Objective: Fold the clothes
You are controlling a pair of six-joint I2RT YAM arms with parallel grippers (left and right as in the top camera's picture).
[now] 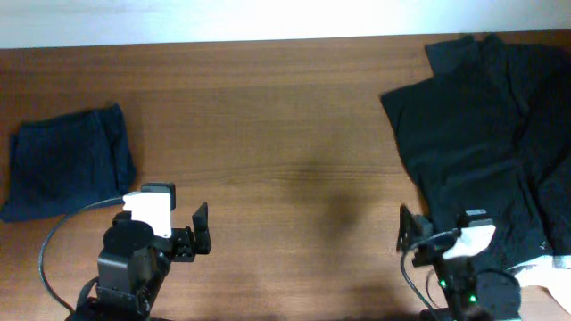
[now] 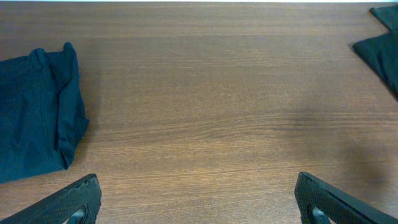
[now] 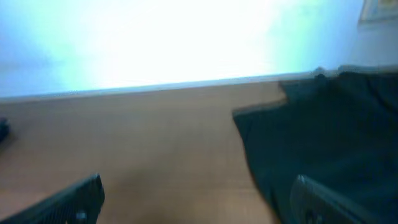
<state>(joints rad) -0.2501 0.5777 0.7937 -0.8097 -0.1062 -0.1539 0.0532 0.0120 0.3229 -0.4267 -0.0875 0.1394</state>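
A folded navy-blue garment point(image 1: 62, 160) lies at the table's left side; it also shows in the left wrist view point(image 2: 34, 112). A heap of black clothes point(image 1: 500, 134) lies spread at the right, also seen blurred in the right wrist view point(image 3: 329, 143). My left gripper point(image 1: 201, 230) is open and empty near the front edge, right of the folded garment; its fingertips frame bare wood in the left wrist view point(image 2: 196, 199). My right gripper point(image 1: 410, 234) is open and empty at the front, beside the black heap's left edge point(image 3: 199, 199).
The wooden table point(image 1: 285, 134) runs to a white wall at the back. A corner of black cloth point(image 2: 379, 43) shows at the upper right of the left wrist view. A white object point(image 1: 549, 267) peeks out under the black clothes at the front right.
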